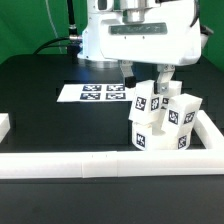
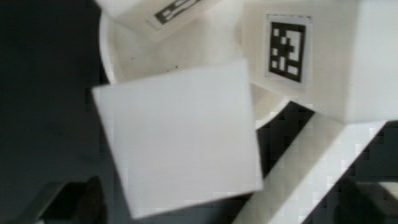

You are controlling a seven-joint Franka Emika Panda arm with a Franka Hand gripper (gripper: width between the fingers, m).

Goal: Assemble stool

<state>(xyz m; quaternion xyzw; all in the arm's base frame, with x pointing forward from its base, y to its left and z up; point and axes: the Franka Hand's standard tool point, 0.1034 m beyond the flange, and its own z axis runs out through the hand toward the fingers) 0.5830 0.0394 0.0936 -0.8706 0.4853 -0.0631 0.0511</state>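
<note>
Stool (image 1: 165, 120) seen as cluster of white tagged blocks on black table (image 1: 40, 110), at exterior view's right, set in corner of white rail (image 1: 70, 165). Seat seen as round white piece beneath legs. Gripper (image 1: 149, 76) held at cluster top, dark fingers (image 1: 166, 72) seen either side of topmost leg (image 1: 148, 97); not clamped. Marker board (image 1: 100, 93) laid flat beyond. Wrist view filled by white faces, two tags (image 2: 285, 48) shown.
</note>
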